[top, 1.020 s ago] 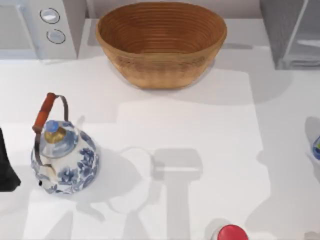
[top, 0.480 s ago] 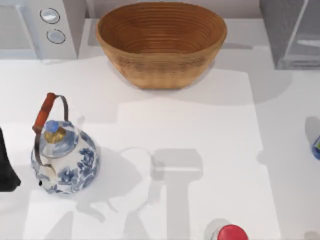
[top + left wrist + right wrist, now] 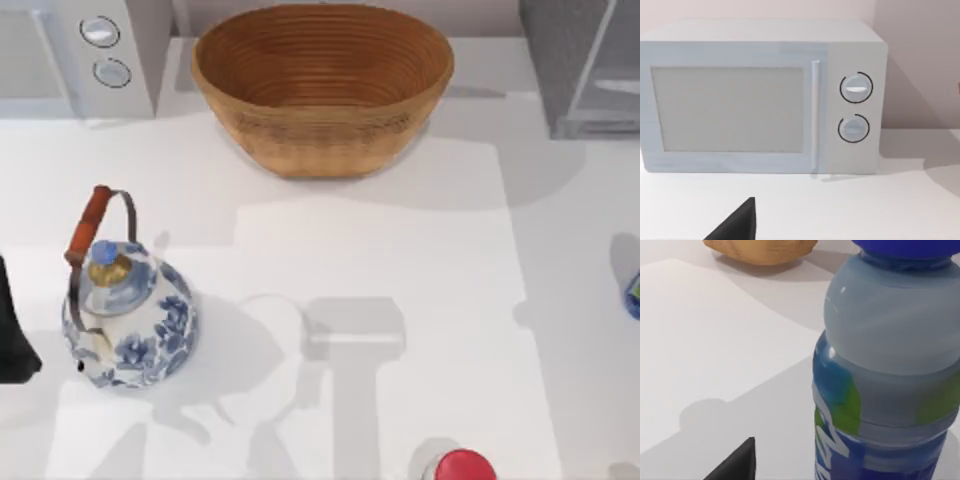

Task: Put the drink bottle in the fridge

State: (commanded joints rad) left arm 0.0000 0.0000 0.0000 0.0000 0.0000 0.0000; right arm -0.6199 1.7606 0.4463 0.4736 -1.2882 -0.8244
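The drink bottle stands upright very close in the right wrist view, with a pale body, a blue cap and a blue label with green patches. From above, a sliver of the drink bottle shows at the table's right edge. A dark part of my right gripper sits low beside the bottle, apart from it. The grey fridge with its glassy door panel stands at the back right. My left gripper is parked at the left edge, facing a microwave.
A wicker basket sits at the back centre. A white microwave with two dials is at the back left. A blue-and-white kettle stands at the left, and a red-topped item at the front edge.
Almost nothing differs; the bottle's sliver at the right edge looks a touch narrower than a second ago.
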